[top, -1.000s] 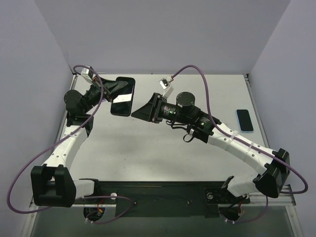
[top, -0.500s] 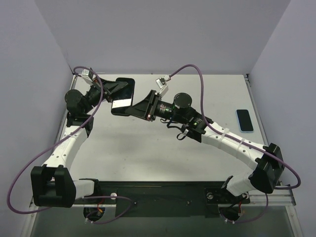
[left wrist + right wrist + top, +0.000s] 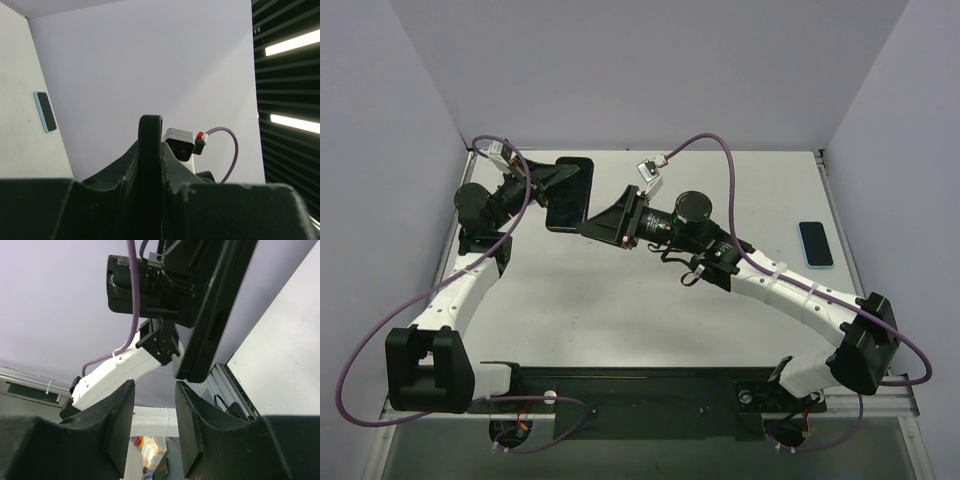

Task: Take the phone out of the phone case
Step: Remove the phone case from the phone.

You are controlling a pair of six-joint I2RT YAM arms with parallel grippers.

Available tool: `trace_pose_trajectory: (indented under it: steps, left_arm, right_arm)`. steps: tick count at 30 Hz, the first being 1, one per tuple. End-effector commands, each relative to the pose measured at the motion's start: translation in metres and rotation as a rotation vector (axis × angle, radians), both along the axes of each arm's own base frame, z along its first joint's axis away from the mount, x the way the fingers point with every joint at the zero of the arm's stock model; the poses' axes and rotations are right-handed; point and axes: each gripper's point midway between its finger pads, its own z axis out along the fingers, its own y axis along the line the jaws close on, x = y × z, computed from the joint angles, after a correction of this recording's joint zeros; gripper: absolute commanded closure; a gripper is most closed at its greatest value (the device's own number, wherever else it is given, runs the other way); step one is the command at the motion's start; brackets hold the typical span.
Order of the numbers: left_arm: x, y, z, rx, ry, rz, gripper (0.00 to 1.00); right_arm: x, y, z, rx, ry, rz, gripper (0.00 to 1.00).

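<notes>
- The black phone case (image 3: 572, 192), with the phone apparently inside it, is held off the table (image 3: 620, 300), pinched in the closed left claw (image 3: 552, 180).
- The right claw (image 3: 592, 226) gapes open just beside the case's near corner, not touching it.
- It is likely a light, stiff slab, with a slick, breakable glass face and a bendy case rim.
- The best hold is probably a corner of the rim, peeled back, never the glass.
</notes>
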Motion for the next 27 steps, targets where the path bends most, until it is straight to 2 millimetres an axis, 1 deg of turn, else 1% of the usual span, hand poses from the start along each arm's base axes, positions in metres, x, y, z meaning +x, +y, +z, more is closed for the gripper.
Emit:
trace_pose_trajectory:
  steps: [1,4,7,8,13,16,20,24,27]
  left_arm:
    - [-0.014,-0.001,0.036,-0.067,-0.099,-0.014,1.00]
    - [-0.014,-0.001,0.038,-0.071,-0.099,-0.016,1.00]
    - [-0.017,-0.002,0.043,-0.078,-0.110,-0.022,1.00]
    - [-0.018,-0.003,0.044,-0.075,-0.113,-0.023,1.00]
    - [-0.019,-0.005,0.043,-0.072,-0.114,-0.025,1.00]
    - [-0.018,-0.005,0.040,-0.068,-0.107,-0.025,1.00]
    - [-0.016,-0.005,0.040,-0.074,-0.102,-0.022,1.00]
    - [-0.016,-0.006,0.040,-0.076,-0.103,-0.024,1.00]
    - [-0.017,-0.006,0.041,-0.074,-0.107,-0.025,1.00]
  right_arm:
    - [0.003,-0.011,0.006,0.003,-0.039,-0.031,0.66]
    - [0.001,-0.012,0.013,0.021,-0.049,-0.026,0.66]
    - [0.003,-0.011,0.013,0.020,-0.052,-0.031,0.66]
    - [0.003,-0.011,0.016,0.031,-0.050,-0.030,0.66]
    - [0.003,-0.009,0.023,0.050,-0.056,-0.022,0.66]
    - [-0.003,-0.009,0.031,0.061,-0.073,-0.008,0.66]
    - [-0.007,-0.013,0.027,0.050,-0.071,-0.008,0.66]
    - [-0.009,-0.015,0.036,0.068,-0.084,-0.007,0.66]
    - [-0.007,-0.015,0.037,0.066,-0.089,-0.010,0.66]
